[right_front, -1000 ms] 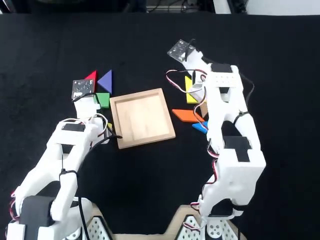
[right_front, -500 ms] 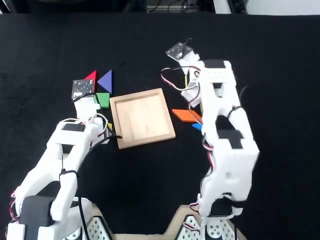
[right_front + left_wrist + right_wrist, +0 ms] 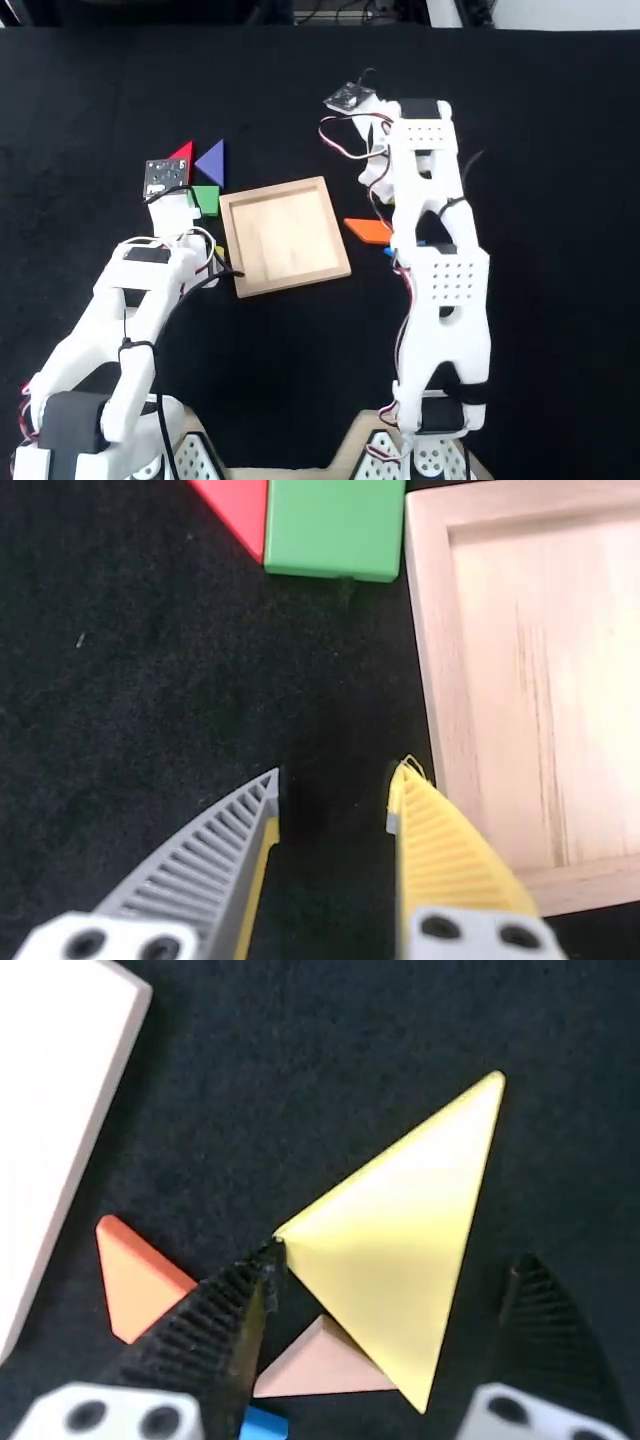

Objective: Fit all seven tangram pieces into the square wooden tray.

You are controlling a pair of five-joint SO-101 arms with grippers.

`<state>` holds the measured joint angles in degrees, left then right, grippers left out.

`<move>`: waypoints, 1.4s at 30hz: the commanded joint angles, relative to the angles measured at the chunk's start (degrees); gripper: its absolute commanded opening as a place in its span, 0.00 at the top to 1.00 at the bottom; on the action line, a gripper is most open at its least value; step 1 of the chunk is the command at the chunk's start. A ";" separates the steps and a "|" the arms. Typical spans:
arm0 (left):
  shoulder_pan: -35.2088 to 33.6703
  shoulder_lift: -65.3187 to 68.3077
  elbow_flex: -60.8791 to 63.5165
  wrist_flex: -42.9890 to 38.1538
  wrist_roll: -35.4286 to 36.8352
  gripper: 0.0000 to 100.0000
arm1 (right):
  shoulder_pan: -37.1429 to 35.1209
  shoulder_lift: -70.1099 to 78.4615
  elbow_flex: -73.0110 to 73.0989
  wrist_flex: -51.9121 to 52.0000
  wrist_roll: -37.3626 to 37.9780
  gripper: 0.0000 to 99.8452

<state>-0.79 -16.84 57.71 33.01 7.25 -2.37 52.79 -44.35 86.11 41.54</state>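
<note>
High view: a black-covered table (image 3: 100,90) carries the square wooden tray (image 3: 285,235). The right pincer (image 3: 397,1255) stands wide open astride the yellow triangle (image 3: 400,1210). The left pincer (image 3: 340,773) is part-open and empty.

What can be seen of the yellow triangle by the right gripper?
The yellow triangle is a flat, smooth piece, lying on the black cloth. It sits between the open fingers of the right gripper, one fingertip at its corner; contact cannot be told. A smaller tan triangle meets one edge. It lies outside the wooden tray.
</note>
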 commanded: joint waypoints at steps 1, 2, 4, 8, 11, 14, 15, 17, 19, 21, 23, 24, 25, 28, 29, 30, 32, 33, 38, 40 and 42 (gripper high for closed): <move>0.31 -0.26 -1.36 -1.05 0.09 0.82 | -1.76 1.54 -6.20 4.13 0.70 0.66; 0.31 -0.26 -1.36 -1.05 0.09 0.82 | -1.93 1.80 -7.25 5.01 0.79 0.66; 0.31 -0.26 -1.27 -1.05 0.09 0.82 | -1.93 1.89 -8.40 6.07 0.79 0.66; 0.31 -0.26 -1.19 -1.05 0.09 0.82 | -1.85 1.98 -8.40 7.30 0.79 0.66; 0.31 -0.26 -1.10 -1.05 0.09 0.82 | -1.58 3.38 -7.16 7.03 3.08 0.66; 0.31 -0.26 -1.10 -1.05 0.09 0.82 | -1.49 5.05 -7.25 6.86 4.75 0.66; 0.31 -0.26 -1.10 -1.05 0.09 0.82 | -1.49 5.32 -7.34 6.24 5.01 0.66; 0.31 -0.26 -1.10 -1.05 0.09 0.82 | -1.49 5.41 -7.34 4.75 4.75 0.66; 0.31 -0.26 -1.10 -1.05 0.09 0.82 | -1.85 5.41 -7.60 4.04 4.66 0.66; 0.31 -0.26 -1.19 -1.05 0.09 0.82 | -1.93 5.67 -9.19 4.13 4.66 0.66; 0.31 -0.26 -1.19 -1.05 0.09 0.82 | -1.93 5.76 -9.98 4.13 4.66 0.66; 0.31 -0.26 -1.19 -1.05 0.09 0.82 | -1.85 5.76 -9.98 4.13 4.66 0.66; 0.31 -0.26 -1.19 -1.05 0.09 0.82 | -1.67 5.76 -10.07 4.13 4.66 0.66; 0.40 -0.26 -1.27 -1.05 0.09 0.82 | -1.58 5.85 -9.89 4.13 4.66 0.66; 0.84 -0.26 -1.27 -1.05 0.09 0.82 | -1.58 5.85 -9.80 4.04 4.66 0.68; 1.19 -0.26 -1.19 -1.05 0.00 0.82 | -1.58 5.85 -9.80 3.96 4.75 0.71; 1.45 -0.26 -1.10 -1.05 0.00 0.82 | -1.49 5.85 -10.07 3.69 4.75 0.81; 1.36 -0.26 -1.10 -1.05 0.00 0.82 | -1.49 5.85 -10.24 3.69 4.75 0.86; 1.36 -0.26 -1.01 -1.05 0.00 0.82 | -1.41 5.76 -10.42 3.69 5.01 0.98; 1.36 -0.26 -1.01 -1.05 0.00 0.82 | -1.32 5.67 -10.42 3.87 5.01 0.98; 1.36 -0.26 -1.01 -1.05 0.00 0.82 | -0.88 5.49 -10.42 4.04 5.01 0.99</move>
<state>-0.09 -16.84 57.71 33.01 7.25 -3.25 58.86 -53.05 89.98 45.76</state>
